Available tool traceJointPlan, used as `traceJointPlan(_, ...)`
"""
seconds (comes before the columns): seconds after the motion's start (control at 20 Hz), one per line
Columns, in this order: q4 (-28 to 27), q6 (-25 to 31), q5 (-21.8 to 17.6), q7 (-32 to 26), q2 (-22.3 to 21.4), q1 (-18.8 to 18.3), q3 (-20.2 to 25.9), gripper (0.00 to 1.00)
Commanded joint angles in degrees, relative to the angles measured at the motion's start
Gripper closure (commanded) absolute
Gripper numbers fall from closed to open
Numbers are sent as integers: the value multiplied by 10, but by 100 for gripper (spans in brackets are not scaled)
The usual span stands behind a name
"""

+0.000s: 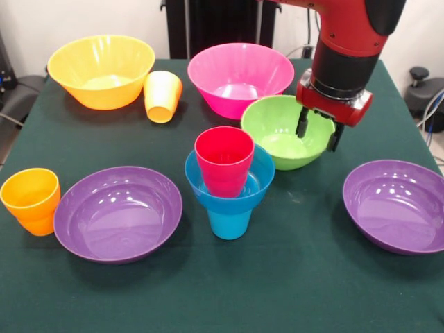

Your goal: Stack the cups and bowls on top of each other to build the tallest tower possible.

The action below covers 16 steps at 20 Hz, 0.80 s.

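A blue cup (pixel 229 223) stands at the table's middle with the small blue bowl (pixel 258 182) on it and a red cup (pixel 224 161) upright in that bowl. The lime green bowl (pixel 277 139) sits on the table just behind and right of this stack. My gripper (pixel 319 132) hangs over the green bowl's right rim. One finger (pixel 303 125) is inside the bowl and the other is outside, with a wide gap between them, so it is open. A yellow cup (pixel 162 96) lies on its side at the back. An orange cup (pixel 31 201) stands at the left edge.
A large orange-yellow bowl (pixel 101 71) is at the back left, touching the yellow cup. A pink bowl (pixel 239 78) is at the back middle. One purple bowl (pixel 118 214) is at the front left and another (pixel 399 205) at the right edge.
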Motion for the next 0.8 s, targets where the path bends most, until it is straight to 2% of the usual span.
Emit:
traceJointPlan(0.05,35,32,13,107,-9,7,43,0)
traceJointPlan(0.55,23,57,13,98,-5,-5,44,0)
traceJointPlan(0.8,23,41,11,100,4,-3,42,0)
